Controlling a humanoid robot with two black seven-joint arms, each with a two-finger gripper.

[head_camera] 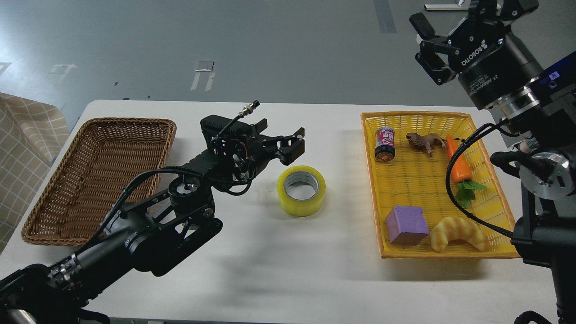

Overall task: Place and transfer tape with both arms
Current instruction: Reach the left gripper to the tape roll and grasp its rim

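At the centre of the white table, in the head view, the tape lies flat with its core facing up, free of both arms. It sits between the brown wicker basket at nine o'clock and the yellow tray at three o'clock.

The left gripper hangs just beside the roll, at about eleven o'clock from it, fingers wide open and holding nothing. The right gripper is raised well apart at one o'clock, fingers spread wide and also empty.

By my reading, the tape has been set mid-table and the left arm's pick-up is the step in hand. The next move calls for the left gripper to come down over the roll's wall, one finger inside the core, and close.

The yellow tray holds a small can, a toy lion, a carrot, a purple cube and a croissant. The right arm covers the tray's far right rim, and the left fingers are dark, so their exact gap is hard to judge.
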